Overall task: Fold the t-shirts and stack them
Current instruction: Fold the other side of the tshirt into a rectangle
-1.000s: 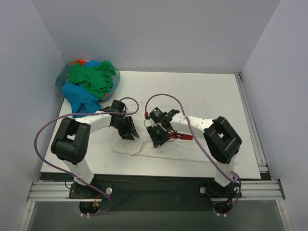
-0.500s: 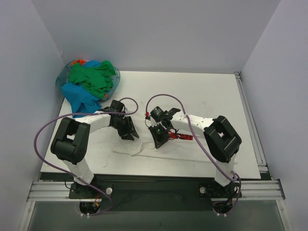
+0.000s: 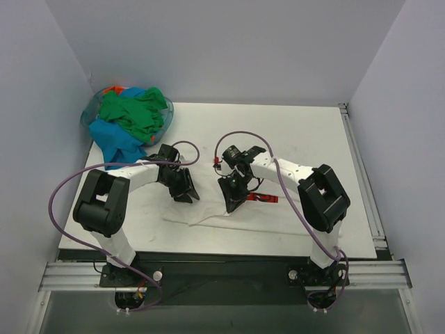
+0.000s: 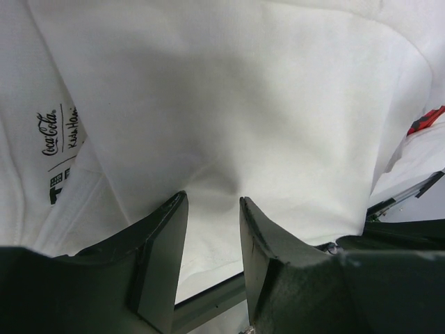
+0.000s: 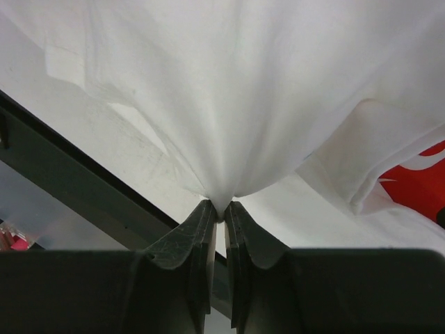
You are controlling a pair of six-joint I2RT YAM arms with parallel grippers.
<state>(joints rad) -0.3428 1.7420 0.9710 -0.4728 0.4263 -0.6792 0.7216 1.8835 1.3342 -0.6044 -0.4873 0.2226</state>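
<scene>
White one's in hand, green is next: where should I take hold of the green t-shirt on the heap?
I'd pinch a raised fold on top of the green t-shirt, coming straight down. It sits crumpled and uppermost, overlapping the blue t-shirt, so no flat edge shows for a side approach.

White t-shirt (image 3: 236,216) (red print) lies rumpled near front; coloured t-shirts (image 3: 128,118) heaped far-left.

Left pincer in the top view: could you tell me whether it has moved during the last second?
No; the left pincer keeps its place relative to the table's left edge.
</scene>
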